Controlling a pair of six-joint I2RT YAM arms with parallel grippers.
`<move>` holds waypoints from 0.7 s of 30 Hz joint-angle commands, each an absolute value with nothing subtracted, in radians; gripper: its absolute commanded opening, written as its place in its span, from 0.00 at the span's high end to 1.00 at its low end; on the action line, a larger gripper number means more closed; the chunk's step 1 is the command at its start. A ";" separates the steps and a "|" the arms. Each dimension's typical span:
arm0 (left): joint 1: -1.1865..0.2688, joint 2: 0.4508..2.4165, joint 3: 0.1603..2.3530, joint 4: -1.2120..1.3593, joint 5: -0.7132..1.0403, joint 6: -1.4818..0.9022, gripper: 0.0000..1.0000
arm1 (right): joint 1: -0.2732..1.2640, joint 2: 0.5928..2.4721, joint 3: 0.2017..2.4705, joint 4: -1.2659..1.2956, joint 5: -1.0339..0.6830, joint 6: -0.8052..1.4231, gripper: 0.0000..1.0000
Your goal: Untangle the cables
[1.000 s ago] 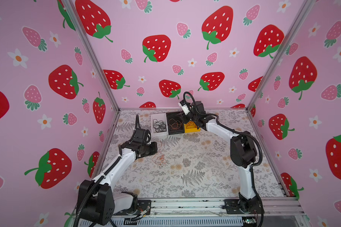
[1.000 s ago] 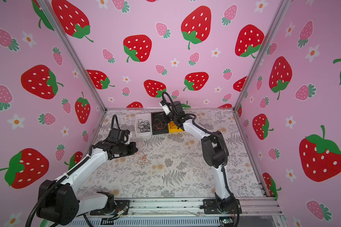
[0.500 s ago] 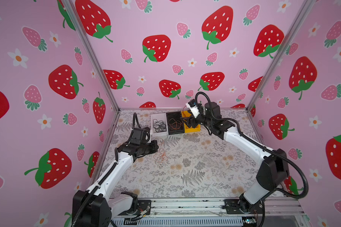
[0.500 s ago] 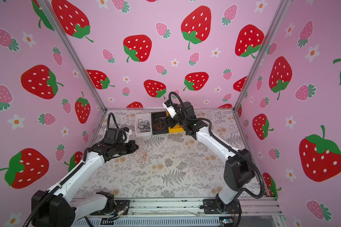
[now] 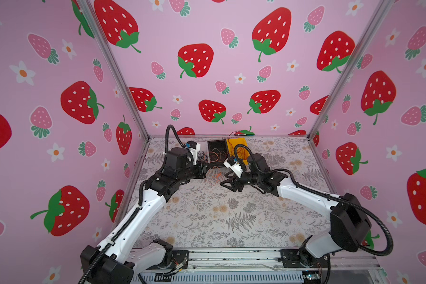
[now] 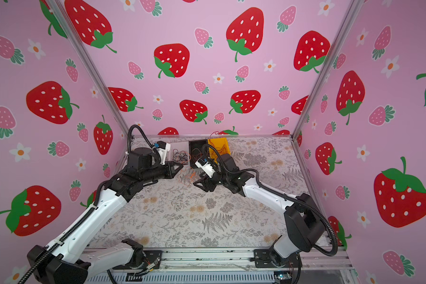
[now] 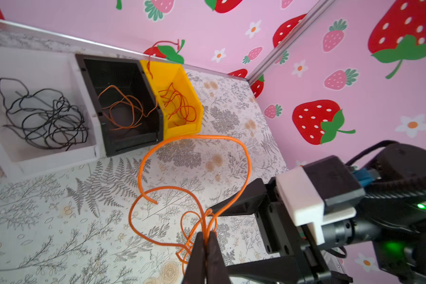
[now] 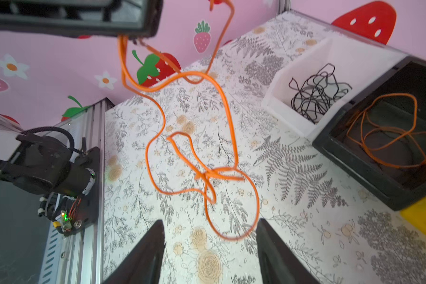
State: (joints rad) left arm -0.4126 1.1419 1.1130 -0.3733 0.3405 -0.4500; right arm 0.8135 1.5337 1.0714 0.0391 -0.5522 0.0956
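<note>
Here, left gripper [image 7: 206, 238] pinched shut on a knotted orange cable [image 7: 248, 169], right gripper [image 8: 210, 222] fingers spread apart near its dangling loop

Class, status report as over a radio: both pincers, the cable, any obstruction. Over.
Left pincer shut on orange cable. Right pincer open at its knotted loops, contact unclear. Nothing in between.

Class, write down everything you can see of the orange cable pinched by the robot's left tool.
The orange cable is a thin, flexible, apparently plastic-coated wire. It hangs in several loose loops that cross at one small knot, with a free end curling inward. The left tool is shut on bunched strands. The open right tool sits near the lowest loop; contact is unclear.
</note>
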 commanded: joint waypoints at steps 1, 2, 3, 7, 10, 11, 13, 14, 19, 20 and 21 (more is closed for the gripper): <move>-0.435 1.161 1.153 -0.355 0.330 -0.427 1.00 | 0.813 1.525 1.098 0.106 -0.600 0.124 0.41; -0.440 1.162 1.153 -0.352 0.328 -0.425 1.00 | 0.814 1.527 1.100 0.102 -0.594 0.124 0.42; -0.444 1.163 1.153 -0.350 0.327 -0.421 1.00 | 0.813 1.528 1.100 0.103 -0.593 0.120 0.42; -0.457 1.164 1.154 -0.352 0.310 -0.399 1.00 | 0.814 1.501 1.082 0.114 -0.586 0.104 0.42; -0.457 1.160 1.158 -0.360 0.301 -0.382 1.00 | 0.814 1.460 1.051 0.117 -0.528 0.080 0.34; -0.457 1.158 1.158 -0.359 0.303 -0.378 1.00 | 0.812 1.444 1.040 0.114 -0.484 0.077 0.32; -0.458 1.159 1.155 -0.358 0.316 -0.376 1.00 | 0.802 1.412 1.020 0.118 -0.426 0.078 0.30; -0.459 1.161 1.152 -0.353 0.329 -0.375 1.00 | 0.797 1.396 1.011 0.132 -0.417 0.082 0.30; -0.466 1.181 1.150 -0.353 0.365 -0.376 1.00 | 0.785 1.393 1.026 0.189 -0.481 0.092 0.30; -0.469 1.183 1.150 -0.350 0.369 -0.376 1.00 | 0.784 1.414 1.044 0.184 -0.492 0.095 0.31; -0.473 1.184 1.152 -0.348 0.376 -0.375 1.00 | 0.784 1.433 1.059 0.177 -0.500 0.097 0.32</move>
State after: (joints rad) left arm -0.4618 1.1744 1.1225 -0.3630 0.3420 -0.3889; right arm 0.7868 1.3994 1.0222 0.1459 -0.4721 0.1017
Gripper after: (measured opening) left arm 0.053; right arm 0.681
